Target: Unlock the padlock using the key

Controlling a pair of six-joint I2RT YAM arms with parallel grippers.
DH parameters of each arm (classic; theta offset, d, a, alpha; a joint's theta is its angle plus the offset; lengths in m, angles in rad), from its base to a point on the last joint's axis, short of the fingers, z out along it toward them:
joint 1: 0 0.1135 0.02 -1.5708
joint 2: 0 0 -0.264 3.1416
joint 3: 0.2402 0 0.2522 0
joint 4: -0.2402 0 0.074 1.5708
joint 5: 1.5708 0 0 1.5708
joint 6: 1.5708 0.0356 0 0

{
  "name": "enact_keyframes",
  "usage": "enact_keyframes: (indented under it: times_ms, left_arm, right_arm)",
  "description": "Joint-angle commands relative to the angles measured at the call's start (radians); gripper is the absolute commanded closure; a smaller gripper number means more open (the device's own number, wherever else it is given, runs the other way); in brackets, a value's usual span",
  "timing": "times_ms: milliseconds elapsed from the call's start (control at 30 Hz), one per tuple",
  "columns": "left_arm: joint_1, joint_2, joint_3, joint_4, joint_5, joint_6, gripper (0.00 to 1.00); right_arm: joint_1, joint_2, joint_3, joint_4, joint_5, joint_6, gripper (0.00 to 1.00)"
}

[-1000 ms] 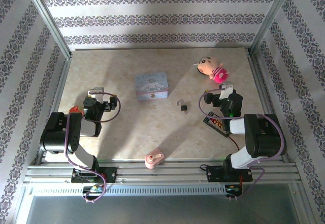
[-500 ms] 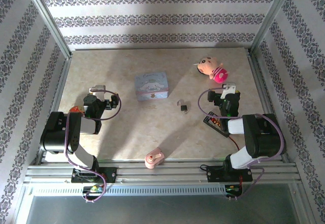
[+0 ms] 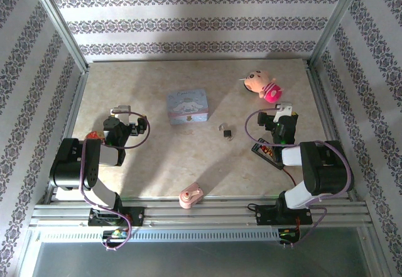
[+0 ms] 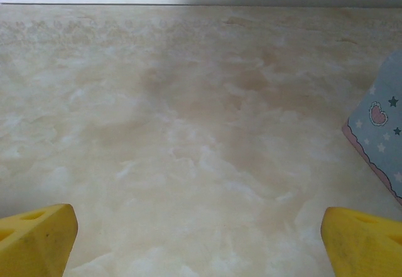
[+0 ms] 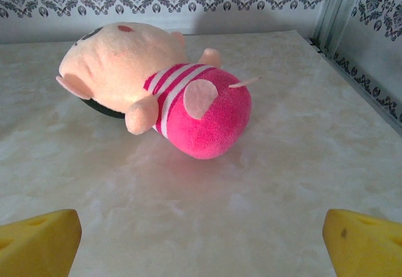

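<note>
Nearest the arms' bases, well on the near side of the blue tin (image 3: 188, 106), a pink toy lump (image 3: 191, 196) lay on the table (image 3: 157, 164), no part of the job. Left of the tin and a little nearer than it, the left gripper (image 4: 200, 245) stood wide open and empty, low over bare tabletop, with the tin's corner at the right edge of its wrist view. Well to the right of the tin, the right gripper (image 5: 201, 245) was likewise spread wide and held nothing. It faced the plush pig (image 5: 157, 95) rather than the lock. The padlock (image 3: 225, 133) sat just off the tin's near right corner, between the two grippers and touched by neither. A pale glint touching it could have been its shackle or the key; it was too small to tell.

The likely trouble, as I judged it: so tiny a block would skid or topple if one finger met it first, and fully spread jaws made that easy. The left gripper, coming across, could clip the tin and shove it onto the lock. With the key not made out, fingers might close on the wrong piece. Beyond the tin to its right, the pig lay out of the way.
</note>
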Motion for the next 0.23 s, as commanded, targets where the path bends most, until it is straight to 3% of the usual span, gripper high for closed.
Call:
enact_keyframes:
  times_ms: [0,200]
  left_arm:
    - [0.000,-0.009,0.016,-0.014,0.014,0.022,0.01]
    - [0.000,-0.010,0.014,-0.013,0.016,0.022,0.01]
  right_arm:
    - [0.006,-0.013,-0.003,0.025,0.014,0.015,0.02]
    - [0.006,-0.013,-0.002,0.025,0.015,0.015,0.02]
